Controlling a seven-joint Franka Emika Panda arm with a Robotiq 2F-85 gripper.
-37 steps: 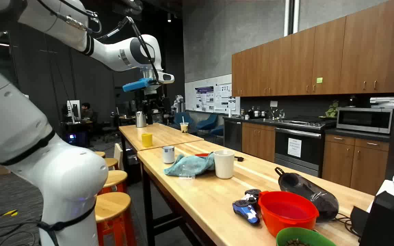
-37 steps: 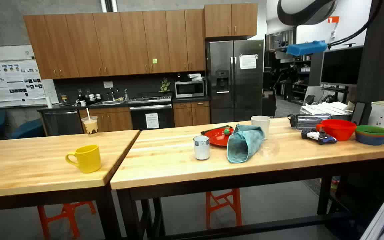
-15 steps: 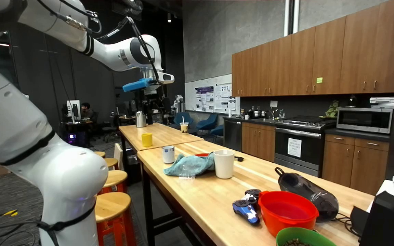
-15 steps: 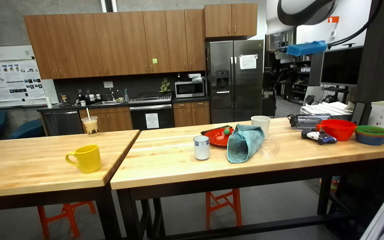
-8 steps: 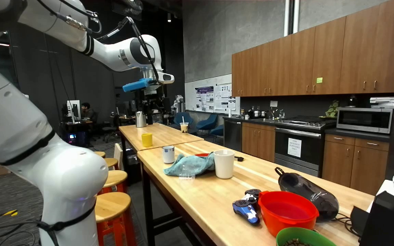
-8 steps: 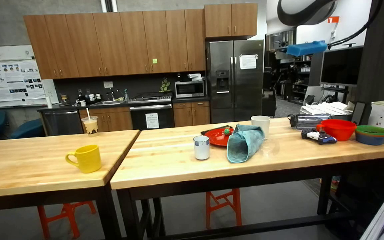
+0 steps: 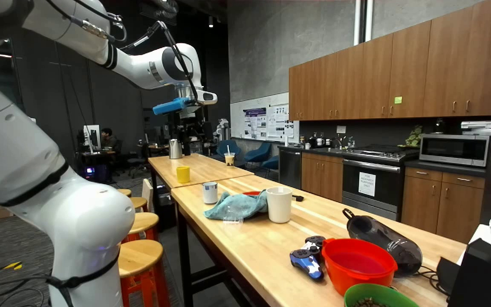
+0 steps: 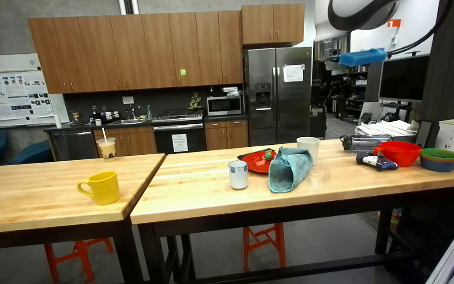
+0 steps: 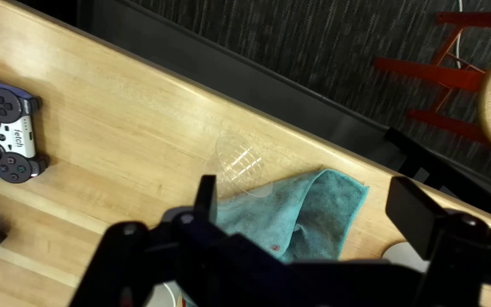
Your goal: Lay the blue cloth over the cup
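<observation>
The blue cloth lies crumpled and folded on the wooden table; it shows in both exterior views. A clear plastic cup lies on its side against the cloth, faint in an exterior view. A white cup with blue patches stands upright beside the cloth, apart from it. A taller white cup stands upright at the cloth's other end. My gripper is open and empty, high above the table, its fingers framing the cloth in the wrist view.
A red plate lies behind the cloth. A game controller, a red bowl, a green bowl and a dark pitcher lie along the table. A yellow mug and an iced drink stand on the adjoining table.
</observation>
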